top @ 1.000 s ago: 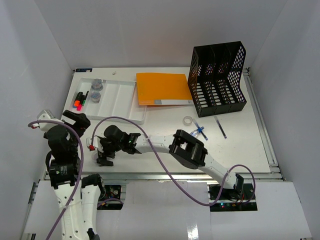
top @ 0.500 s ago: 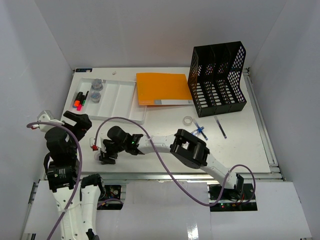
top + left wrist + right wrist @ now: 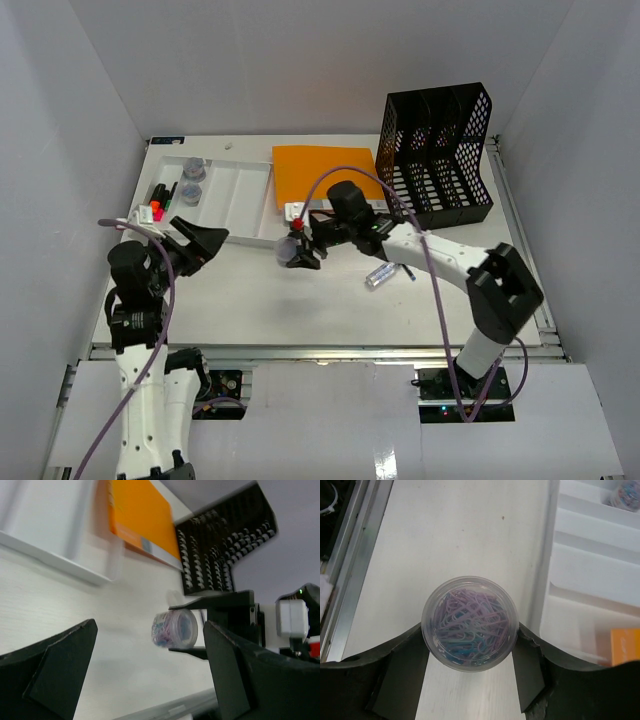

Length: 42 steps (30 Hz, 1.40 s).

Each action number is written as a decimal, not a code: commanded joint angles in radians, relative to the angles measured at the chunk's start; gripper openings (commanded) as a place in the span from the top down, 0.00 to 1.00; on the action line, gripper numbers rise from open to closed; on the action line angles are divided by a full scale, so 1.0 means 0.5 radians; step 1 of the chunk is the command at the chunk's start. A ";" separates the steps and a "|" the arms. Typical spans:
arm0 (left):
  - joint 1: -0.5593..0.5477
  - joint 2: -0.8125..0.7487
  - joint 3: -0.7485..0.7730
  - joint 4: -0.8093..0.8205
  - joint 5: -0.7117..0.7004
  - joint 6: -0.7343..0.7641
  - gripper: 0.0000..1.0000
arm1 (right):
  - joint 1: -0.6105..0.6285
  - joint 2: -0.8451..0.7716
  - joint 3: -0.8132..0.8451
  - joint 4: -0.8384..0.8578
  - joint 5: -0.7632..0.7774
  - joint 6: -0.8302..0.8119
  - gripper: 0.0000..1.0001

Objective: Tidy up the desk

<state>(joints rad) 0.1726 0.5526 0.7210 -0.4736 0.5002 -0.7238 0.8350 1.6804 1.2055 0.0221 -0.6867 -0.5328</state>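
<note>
Right now I see the white counter (image 3: 300,300) filling a white-walled booth (image 3: 300,70), with a metal rail (image 3: 320,350) at 6 o'clock. My right hand (image 3: 296,250) is clamped on a clear tub of paper clips (image 3: 468,621) near centre, just beside the tray (image 3: 235,195) at 10 o'clock. My left hand (image 3: 200,245), at 9 o'clock, stands wide apart and empty.

Bench (image 3: 300,300): plain white, with a silver metal rail along the near edge.
Folder (image 3: 320,172): bright orange, with a small grey label.
File rack (image 3: 437,150): black, punched all over with a regular grid of holes.
Tray (image 3: 240,195): white.
Markers (image 3: 157,206) in the tray: orange-red and green on dark barrels.
Clear tub (image 3: 468,621): see-through plastic, packed with purple, pale blue and pink paper clips.
Left claw (image 3: 150,675) and right claw (image 3: 468,635): matte black.
Cable (image 3: 430,275): lilac.
</note>
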 commanded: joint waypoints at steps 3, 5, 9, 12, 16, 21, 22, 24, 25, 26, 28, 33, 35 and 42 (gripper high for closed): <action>-0.217 0.414 -0.321 0.731 0.872 -0.260 0.02 | -0.067 -0.497 -0.378 -0.164 -0.302 -0.210 0.92; -0.481 0.548 -0.312 0.842 0.775 -0.297 0.02 | -0.072 -0.556 -0.414 -0.161 -0.306 -0.184 0.92; -0.921 0.820 -0.276 1.075 0.542 -0.393 0.02 | -0.067 -0.603 -0.421 -0.115 -0.276 -0.046 0.92; -0.994 0.894 -0.345 1.320 0.523 -0.558 0.02 | -0.063 -0.612 -0.408 -0.121 -0.211 -0.020 0.92; -1.033 0.971 -0.414 1.541 0.583 -0.746 0.02 | -0.061 -0.628 -0.420 -0.103 -0.128 0.002 0.92; -1.078 1.089 -0.500 1.801 0.655 -0.934 0.02 | -0.053 -0.629 -0.412 0.030 -0.025 0.102 0.92; -1.088 1.110 -0.508 1.840 0.662 -0.955 0.02 | -0.049 -0.625 -0.409 0.049 0.007 0.117 0.92; -1.107 1.144 -0.506 1.861 0.663 -0.979 0.02 | -0.040 -0.612 -0.396 0.077 0.061 0.136 0.92; -1.118 1.162 -0.504 1.880 0.666 -0.998 0.03 | -0.035 -0.604 -0.389 0.089 0.101 0.146 0.92; -1.128 1.179 -0.504 1.899 0.669 -1.017 0.05 | -0.031 -0.596 -0.383 0.103 0.141 0.156 0.92; -1.134 1.199 -0.512 1.941 0.673 -1.062 0.07 | -0.021 -0.589 -0.385 0.134 0.213 0.168 0.92; -1.132 1.225 -0.517 2.001 0.647 -1.140 0.18 | -0.009 -0.592 -0.425 0.183 0.287 0.171 0.92; -1.131 1.243 -0.514 2.029 0.640 -1.167 0.21 | -0.003 -0.601 -0.451 0.200 0.303 0.166 0.91; -1.131 1.292 -0.509 2.106 0.643 -1.236 0.35 | 0.000 -0.612 -0.479 0.217 0.334 0.140 0.80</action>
<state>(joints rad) -0.3889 1.2029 0.4654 0.5077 0.8125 -1.3072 0.8272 1.3994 0.9725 0.0808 -0.5402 -0.4579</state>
